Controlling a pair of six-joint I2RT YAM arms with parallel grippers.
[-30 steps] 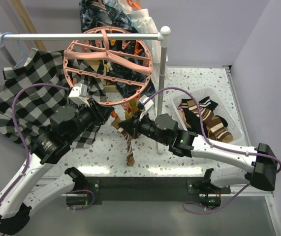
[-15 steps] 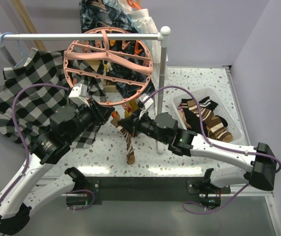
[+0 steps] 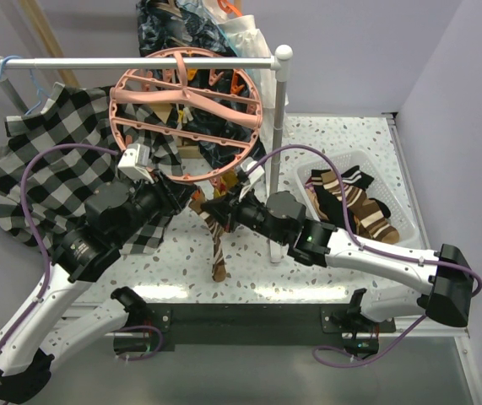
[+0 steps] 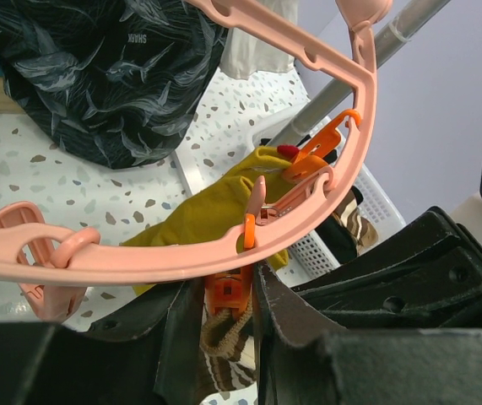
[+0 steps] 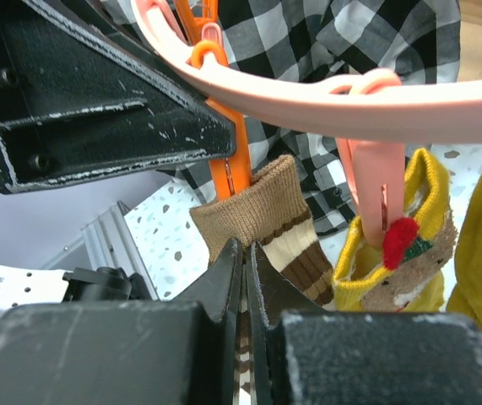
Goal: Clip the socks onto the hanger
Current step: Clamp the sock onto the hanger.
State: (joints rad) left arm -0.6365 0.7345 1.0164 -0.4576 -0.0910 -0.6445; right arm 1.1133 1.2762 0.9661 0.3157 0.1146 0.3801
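The salmon-pink round hanger (image 3: 186, 114) hangs from the white rail. My left gripper (image 3: 188, 199) is shut on an orange clip (image 4: 226, 291) under the hanger's ring (image 4: 308, 202), one jaw on each side of it. My right gripper (image 3: 215, 211) is shut on a brown sock with cream stripes (image 3: 218, 245) and holds its cuff (image 5: 262, 211) up against the orange clip (image 5: 224, 173). In the left wrist view the cuff (image 4: 224, 337) sits right under the clip's mouth. A yellow sock (image 5: 392, 253) hangs from a pink clip (image 5: 367, 181) beside it. A mustard sock (image 4: 215, 211) hangs behind the ring.
A white basket (image 3: 392, 181) at the right holds more brown striped and black socks (image 3: 354, 207). A black-and-white checkered shirt (image 3: 46, 160) hangs at the left. The white rail's right post (image 3: 278, 152) stands just behind my right gripper. A dark patterned garment (image 4: 97, 67) hangs behind the hanger.
My right gripper has moved a little up and left with the brown striped sock, bringing its cuff up to the orange clip. The left arm has held still.
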